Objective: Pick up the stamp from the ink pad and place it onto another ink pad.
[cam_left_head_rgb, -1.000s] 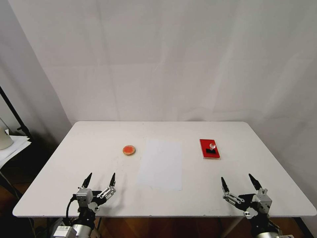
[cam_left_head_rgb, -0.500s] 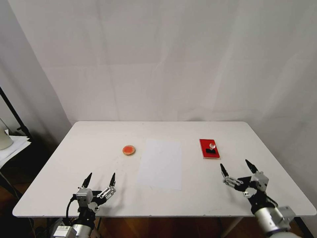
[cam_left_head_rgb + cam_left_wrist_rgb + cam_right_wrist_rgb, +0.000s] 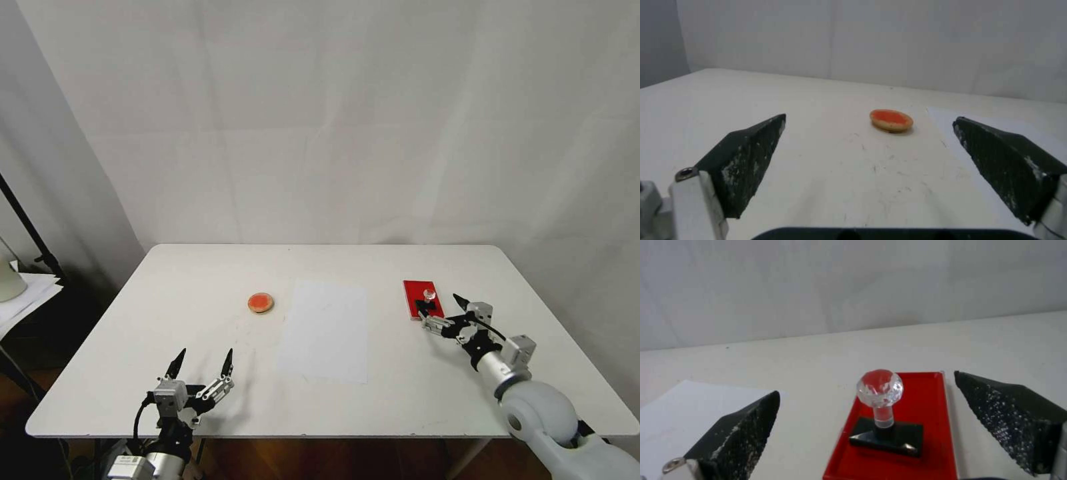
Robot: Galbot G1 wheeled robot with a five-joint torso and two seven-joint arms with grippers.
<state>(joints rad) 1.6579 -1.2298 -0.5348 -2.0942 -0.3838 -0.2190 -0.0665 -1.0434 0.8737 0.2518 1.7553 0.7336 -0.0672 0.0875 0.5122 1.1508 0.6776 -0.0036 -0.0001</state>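
our right claw (image 3: 441,312) spread wide, straddling black-based clear-knob stamp (image 3: 883,418) on flat red rectangular ink pad (image 3: 925,400) | white paper sheet (image 3: 325,331) between it and round orange ink pad (image 3: 261,303) | left claw (image 3: 201,366) released, near worktop (image 3: 167,287) front edge

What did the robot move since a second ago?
The right tool reached forward across the table from the near edge to the red pad. It is open, its fingers on either side of the stamp but not gripping it. The stamp, round pad, paper and left tool, open at the near edge, stayed put.
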